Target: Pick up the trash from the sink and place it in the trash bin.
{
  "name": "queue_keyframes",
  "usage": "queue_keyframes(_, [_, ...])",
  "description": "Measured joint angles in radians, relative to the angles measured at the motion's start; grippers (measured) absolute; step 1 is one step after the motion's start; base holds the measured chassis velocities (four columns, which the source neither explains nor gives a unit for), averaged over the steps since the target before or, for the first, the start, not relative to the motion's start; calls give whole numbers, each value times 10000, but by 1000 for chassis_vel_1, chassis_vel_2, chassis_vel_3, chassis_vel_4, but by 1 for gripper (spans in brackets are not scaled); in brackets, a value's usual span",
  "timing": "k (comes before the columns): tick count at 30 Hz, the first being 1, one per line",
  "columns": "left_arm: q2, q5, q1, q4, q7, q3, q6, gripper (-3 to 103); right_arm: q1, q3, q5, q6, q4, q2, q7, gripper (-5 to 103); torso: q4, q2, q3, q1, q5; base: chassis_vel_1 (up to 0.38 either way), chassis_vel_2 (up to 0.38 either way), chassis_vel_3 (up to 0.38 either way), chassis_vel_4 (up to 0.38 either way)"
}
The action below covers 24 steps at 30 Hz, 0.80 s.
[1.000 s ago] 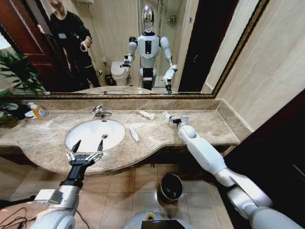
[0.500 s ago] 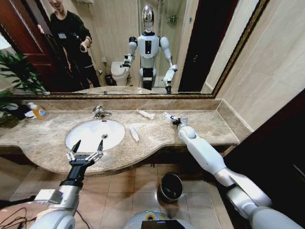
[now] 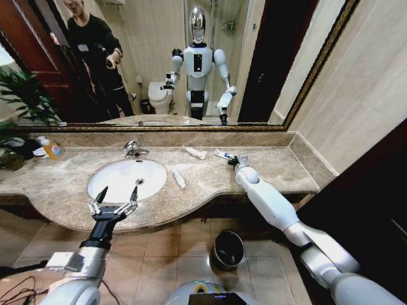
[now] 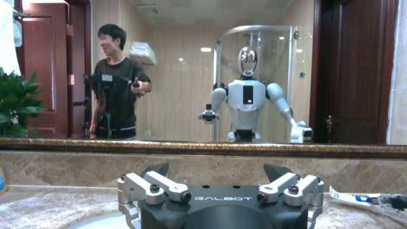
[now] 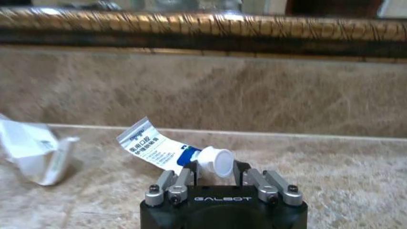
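Right gripper (image 5: 216,172) is closed on the white-and-blue tube (image 5: 159,150), above the marble counter (image 3: 280,168). I see left gripper (image 3: 117,194) wide open, holding nothing, at the sink (image 3: 117,181) front rim.

White, rounded arm segments end in black grippers (image 5: 216,183) marked GALBOT, with silver screwed finger links

The sink (image 3: 125,178) is a white oval basin set in the beige-brown marble counter. At its 3 o'clock a small white tube (image 3: 179,178) lies flat. Toward 2 o'clock lies a white sachet (image 3: 195,152). Farther that way a white-and-blue tube (image 5: 167,151), white cap on, is tilted up. At 5 o'clock the black trash bin (image 3: 227,249) stands on the floor.
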Motion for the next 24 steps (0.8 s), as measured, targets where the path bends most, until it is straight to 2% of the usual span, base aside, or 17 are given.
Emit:
queue_keyframes(5, [0,0,-1,0,0,0,0,100,-646,303,129,20,1390,-694,-693,34,-3,0,0,0,1,0,0,0,0])
queue_keyframes(8, [1,0,0,0,0,0,0,100,-961,534,362,-46,2289,-1023,-752,34,-3,0,0,0,3,0,0,0,0])
queue_keyframes(11, [0,0,0,0,0,-1,0,100,-1659,1209,971,-372,4038,-1756,-802,34,0,0,0,0,1,0,0,0,0])
queue_keyframes(12, [0,0,0,0,0,-1,0,100,-1659,1209,971,-372,4038,-1756,-802,34,0,0,0,0,1,0,0,0,0])
queue_keyframes(15, [0,0,0,0,3,0,0,100,-3085,2270,1605,-811,6080,-2874,-1070,34,-1,0,-1,0,3,0,0,0,0])
queue_keyframes(16, [0,0,0,0,3,0,0,100,-3085,2270,1605,-811,6080,-2874,-1070,34,-1,0,-1,0,3,0,0,0,0])
queue_keyframes(18, [1,0,-1,0,4,1,0,100,-4174,2690,1850,-850,7232,-3634,-1152,34,-8,1,-1,-2,4,0,0,0,0])
queue_keyframes(20, [0,0,0,0,0,0,0,100,-5130,3077,2116,-777,8313,-4213,-1163,34,-5,1,-2,-2,6,0,0,0,0])
queue_keyframes(21, [0,0,0,0,0,0,0,100,-5130,3077,2116,-777,8313,-4213,-1163,34,-5,1,-2,-2,6,0,0,0,0])
queue_keyframes(24, [0,0,0,0,6,1,0,100,-6114,3597,2522,-685,9771,-4858,-870,34,1,1,-1,-2,3,0,0,0,0])
